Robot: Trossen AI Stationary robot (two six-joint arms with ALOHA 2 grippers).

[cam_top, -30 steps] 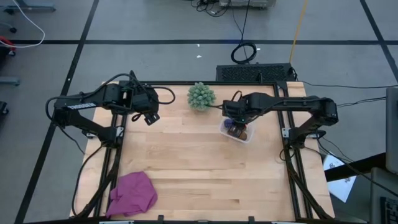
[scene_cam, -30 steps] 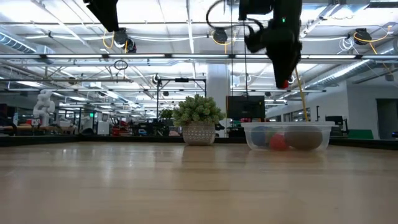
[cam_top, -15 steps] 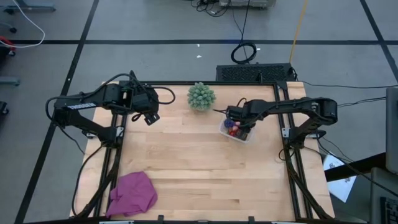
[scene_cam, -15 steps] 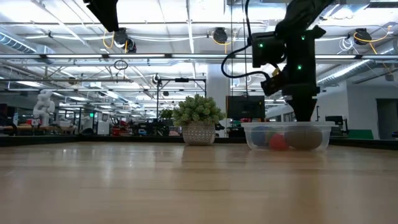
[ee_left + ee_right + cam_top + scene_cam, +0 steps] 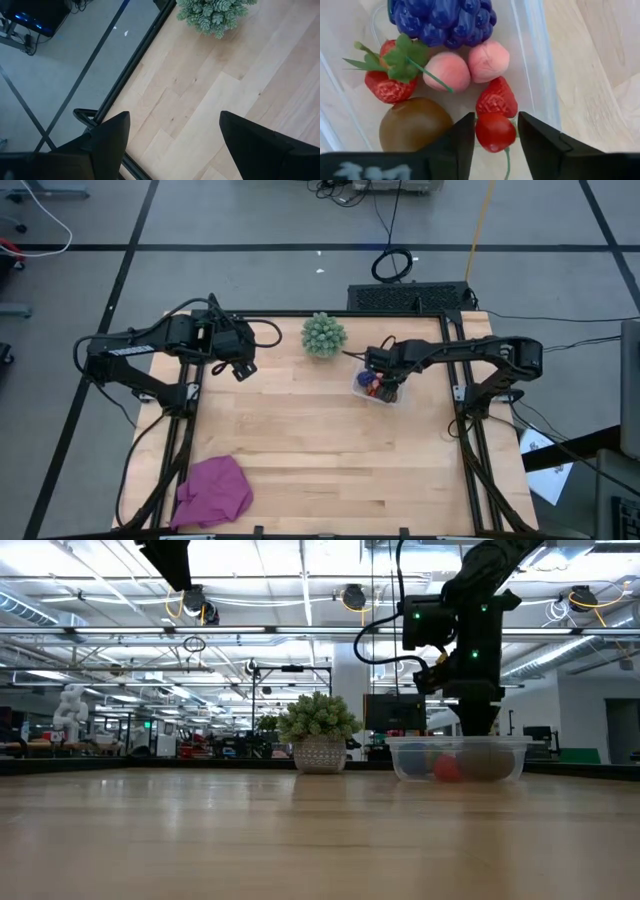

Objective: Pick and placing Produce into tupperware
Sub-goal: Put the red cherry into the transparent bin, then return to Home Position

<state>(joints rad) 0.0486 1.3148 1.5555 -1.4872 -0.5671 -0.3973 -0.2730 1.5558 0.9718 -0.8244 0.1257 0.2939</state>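
Note:
The clear tupperware [image 5: 396, 399] stands on the table's far right part, next to the green spiky ball [image 5: 323, 335]. The right wrist view shows a purple grape cluster [image 5: 442, 20], a brown kiwi [image 5: 415, 125], two strawberries [image 5: 387, 85], two pink pieces [image 5: 450, 70] and a red cherry [image 5: 495, 132] inside it. My right gripper [image 5: 496, 135] reaches down into the tupperware [image 5: 415, 758], opening around the cherry. My left gripper [image 5: 175, 150] hangs open above the table's far left part [image 5: 243, 367], touching nothing. My right gripper is loosening its two fingers around the round red cherry [image 5: 495, 131], coming from above and pointing down. The cherry sits inside the tupperware, beside one strawberry [image 5: 497, 100]. Whether it rests on the floor of the container, I cannot tell.
A magenta cloth [image 5: 213, 492] lies crumpled at the near left corner. The green spiky ball in its pale pot [image 5: 318, 740] stands just left of the tupperware. Bare wood fills the middle of the table [image 5: 300, 430]. The table's black frame edge [image 5: 145, 65] runs below my left gripper.
My right gripper, carrying the red cherry, has come down from above the tupperware into it, and has since stayed low there. The left arm has kept still.

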